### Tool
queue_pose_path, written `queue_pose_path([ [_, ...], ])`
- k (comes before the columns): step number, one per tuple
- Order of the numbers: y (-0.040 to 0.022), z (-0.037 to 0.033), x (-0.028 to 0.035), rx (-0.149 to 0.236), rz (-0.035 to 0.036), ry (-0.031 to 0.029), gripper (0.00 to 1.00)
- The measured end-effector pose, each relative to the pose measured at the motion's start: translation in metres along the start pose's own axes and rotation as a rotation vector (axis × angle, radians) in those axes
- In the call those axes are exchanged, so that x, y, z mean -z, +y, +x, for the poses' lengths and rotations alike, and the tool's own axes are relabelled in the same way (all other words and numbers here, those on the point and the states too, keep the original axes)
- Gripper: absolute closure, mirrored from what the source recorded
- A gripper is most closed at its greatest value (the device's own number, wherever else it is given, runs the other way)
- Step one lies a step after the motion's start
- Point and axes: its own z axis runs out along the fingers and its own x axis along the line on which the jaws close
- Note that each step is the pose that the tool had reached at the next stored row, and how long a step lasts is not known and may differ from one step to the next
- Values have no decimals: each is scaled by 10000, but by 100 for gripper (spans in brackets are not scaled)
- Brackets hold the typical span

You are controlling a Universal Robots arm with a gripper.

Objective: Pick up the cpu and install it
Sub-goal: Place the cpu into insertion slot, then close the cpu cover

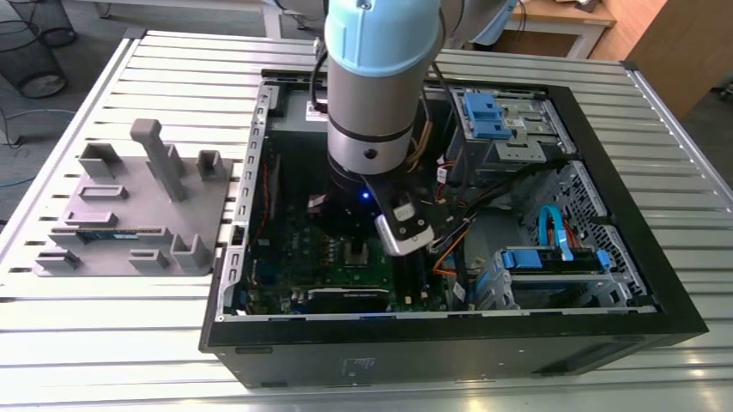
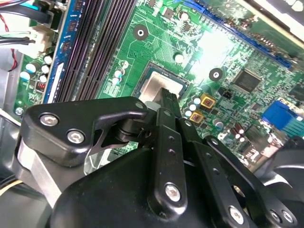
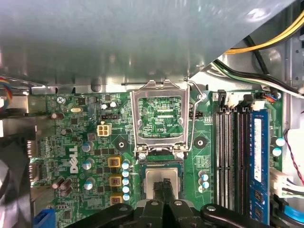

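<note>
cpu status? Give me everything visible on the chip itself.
The cpu, a small flat square chip with a shiny silver-grey metal top, lies level in its dark socket on the green motherboard. The metal load plate stands hinged open beside it, not over it. The black gripper has its fingertips drawn together over the chip's middle, hiding part of the top. Whether they touch it cannot be told.

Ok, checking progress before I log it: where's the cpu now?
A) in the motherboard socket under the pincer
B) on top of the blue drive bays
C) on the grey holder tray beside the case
A: the silver cpu lies in the socket, the pincer right over it, load plate flipped open.
</note>
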Motion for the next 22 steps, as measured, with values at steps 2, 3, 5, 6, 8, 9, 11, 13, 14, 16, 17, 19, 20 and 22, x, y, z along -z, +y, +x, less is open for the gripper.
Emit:
queue_pose_path([
  [2, -1, 0, 28, 0, 0, 0, 89],
  [3, 0, 0, 30, 0, -2, -1, 89],
  [5, -3, -1, 98, 0, -1, -1, 89],
  [6, -3, -1, 98, 0, -1, -1, 89],
  [8, -3, -1, 104, 0, 3, 2, 89],
  [9, -4, 0, 109, 0, 4, 2, 89],
  [11, -4, -1, 122, 0, 0, 0, 89],
  [13, -3, -1, 126, 0, -3, -1, 89],
  [14, -3, -1, 126, 0, -3, -1, 89],
  [16, -4, -1, 128, 0, -2, -1, 89],
  [17, -4, -2, 128, 1, -1, -9, 89],
  [19, -4, -1, 128, 0, -1, -10, 89],
  [20, -4, -3, 128, -1, -1, -10, 89],
  [22, -3, -12, 128, 0, -1, -10, 89],
])
